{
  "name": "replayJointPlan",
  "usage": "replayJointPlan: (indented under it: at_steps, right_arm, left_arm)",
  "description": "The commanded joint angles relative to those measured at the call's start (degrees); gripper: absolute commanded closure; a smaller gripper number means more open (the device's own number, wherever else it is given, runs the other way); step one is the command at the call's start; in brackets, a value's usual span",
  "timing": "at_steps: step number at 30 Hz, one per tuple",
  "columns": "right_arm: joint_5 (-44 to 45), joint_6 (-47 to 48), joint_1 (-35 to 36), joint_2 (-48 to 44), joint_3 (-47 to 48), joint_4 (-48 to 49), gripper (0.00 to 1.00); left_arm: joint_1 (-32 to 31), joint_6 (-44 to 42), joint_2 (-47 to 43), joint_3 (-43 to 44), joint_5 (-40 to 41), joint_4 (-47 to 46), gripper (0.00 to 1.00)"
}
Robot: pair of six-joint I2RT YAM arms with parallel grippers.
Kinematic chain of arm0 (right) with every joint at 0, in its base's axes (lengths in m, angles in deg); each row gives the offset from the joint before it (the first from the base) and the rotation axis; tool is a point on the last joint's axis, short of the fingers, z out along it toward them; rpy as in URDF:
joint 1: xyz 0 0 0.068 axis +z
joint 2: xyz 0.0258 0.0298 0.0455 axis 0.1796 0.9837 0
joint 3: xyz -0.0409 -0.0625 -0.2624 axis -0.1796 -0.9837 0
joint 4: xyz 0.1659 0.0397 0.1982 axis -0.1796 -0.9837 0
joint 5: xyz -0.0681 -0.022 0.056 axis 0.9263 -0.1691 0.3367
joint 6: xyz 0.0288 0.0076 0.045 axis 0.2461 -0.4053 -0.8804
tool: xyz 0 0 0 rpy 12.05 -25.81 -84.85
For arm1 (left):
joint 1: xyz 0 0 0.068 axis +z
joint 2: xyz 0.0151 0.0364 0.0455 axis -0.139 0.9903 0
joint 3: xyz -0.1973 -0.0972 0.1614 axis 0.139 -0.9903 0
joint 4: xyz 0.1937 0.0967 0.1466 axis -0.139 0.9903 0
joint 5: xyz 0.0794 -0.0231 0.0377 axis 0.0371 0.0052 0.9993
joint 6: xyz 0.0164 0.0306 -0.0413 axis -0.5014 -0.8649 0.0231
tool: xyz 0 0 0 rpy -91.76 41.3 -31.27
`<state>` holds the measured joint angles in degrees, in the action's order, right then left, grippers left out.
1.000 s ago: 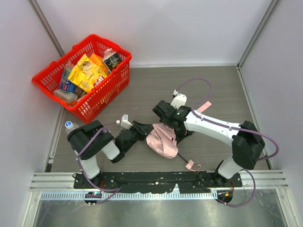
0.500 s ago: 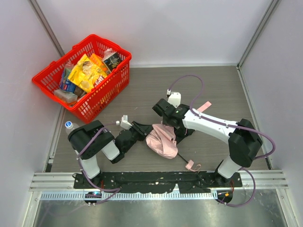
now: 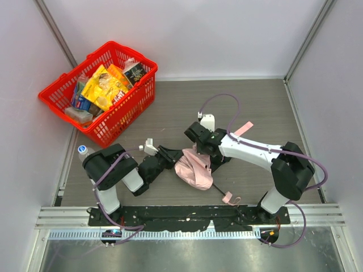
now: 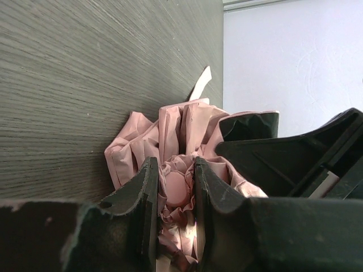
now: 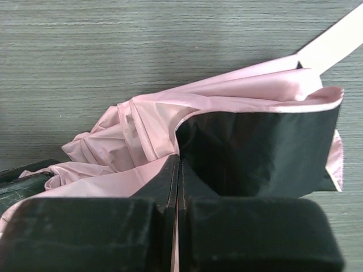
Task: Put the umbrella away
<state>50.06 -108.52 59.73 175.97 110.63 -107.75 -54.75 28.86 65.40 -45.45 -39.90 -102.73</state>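
Slippage is threatening: right gripper (image 5: 177, 165) is pinching only thin fabric of the umbrella (image 3: 194, 168) while left gripper (image 4: 174, 173) is clamping its bunched tip.

Bunched fabric of the umbrella (image 3: 193, 169) hides most of its shaft.

Pale pink umbrella (image 3: 194, 169), black-lined; red basket (image 3: 122, 120); grey wood-grain table (image 3: 170, 105).

Pale walls (image 3: 198, 34), apparently wood-grain grey tabletop (image 3: 187, 102)
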Motion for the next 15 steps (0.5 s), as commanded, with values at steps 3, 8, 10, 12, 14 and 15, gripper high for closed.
replayJointPlan:
  at_steps: [3, 8, 10, 12, 14, 15]
  right_arm:
    - [-3.54, -0.96, 0.10, -13.23, -9.91, 20.76, 0.99]
    - [-7.42, -12.80, -0.25, -31.10, -26.54, 48.54, 0.99]
    - [-6.02, -17.20, -0.34, -36.64, -31.21, 50.15, 0.99]
    - [-5.74, -21.60, -0.34, -41.47, -36.38, 49.89, 0.99]
    - [-6.27, -22.50, -0.34, -46.40, -38.68, 50.25, 0.99]
    - [-5.40, -22.16, -0.34, -47.54, -37.47, 42.85, 0.99]
  left_arm:
    - [-0.43, -2.87, 1.68, -0.57, 0.40, -1.44, 1.00]
    - [-0.43, -2.25, 1.50, -1.01, 1.02, -1.35, 1.00]
    - [-0.43, -2.16, 1.68, -1.01, 1.11, -1.53, 1.00]
    - [-0.44, -1.73, 1.85, -0.93, 1.02, -1.53, 1.00]
    - [-0.44, -1.46, 2.46, -1.01, 0.84, -2.14, 1.00]
    - [-0.43, -1.29, 2.73, -1.10, 0.76, -2.93, 1.00]
